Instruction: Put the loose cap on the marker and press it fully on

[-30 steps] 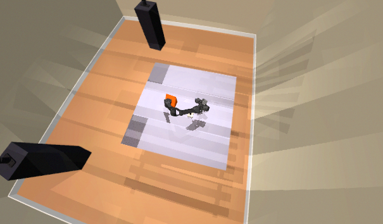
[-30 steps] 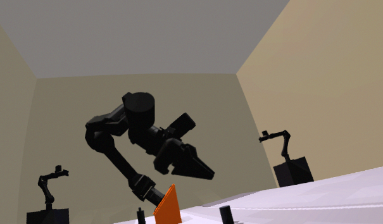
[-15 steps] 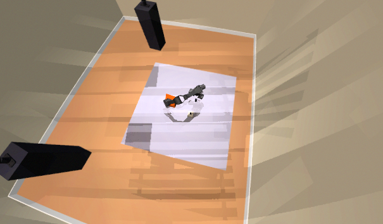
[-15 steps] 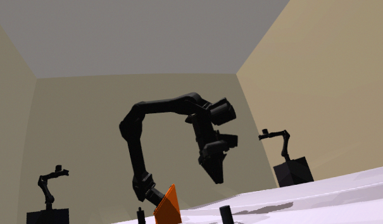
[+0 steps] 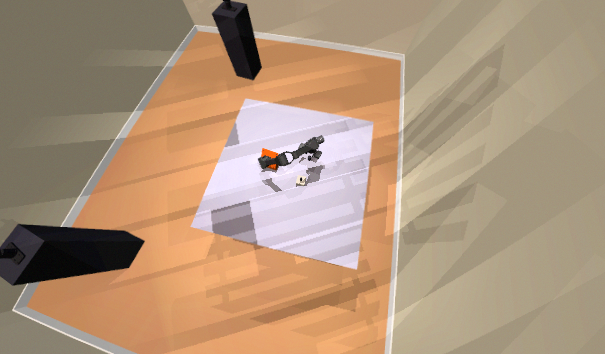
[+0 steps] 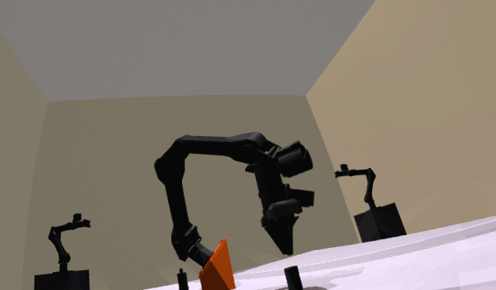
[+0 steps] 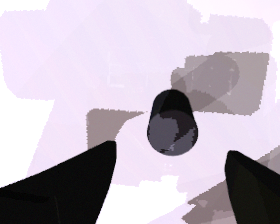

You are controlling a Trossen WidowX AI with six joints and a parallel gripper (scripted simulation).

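One arm: mine – black, six joints, rising from the orange base [image 6: 220, 266], arching up and bending over so the wrist points down at the tabletop [image 5: 288, 225].
Tool: hanging nose-down [image 6: 286, 242] over the pale tabletop – tips low, but clear of the surface.
Tool state: fingers apart, about half spread, with nothing between them; I'm gripping nothing right now.
Fingers: two dark wedges in my wrist view, one at lower left [image 7: 71, 196] and one at lower right [image 7: 260, 205], with open tabletop showing between them.
Cap: there it is, a dark stubby cylinder [image 7: 172, 123] standing loose on the tabletop, dead centre ahead of the gap between my fingers and touching neither one.
Cap from the side: upright on the tabletop [image 6: 293, 278], right below my tips, with a sliver of air between them and its top.
Cap from the top view: a small dark speck [image 5: 308, 158] just beside the wrist – too small to read anything more.
Holder block: small and cream [image 5: 301, 180], sitting on the tabletop near the cap, on the side towards the tabletop's near edge.
Marker: a thin dark post [image 6: 181, 279] at the bottom edge of the side view, just left of the orange base and well apart from the cap; it carries no cap, and its seat in the block is cut off there.
Shadows: grey patches lie on the tabletop around the cap in my wrist view.
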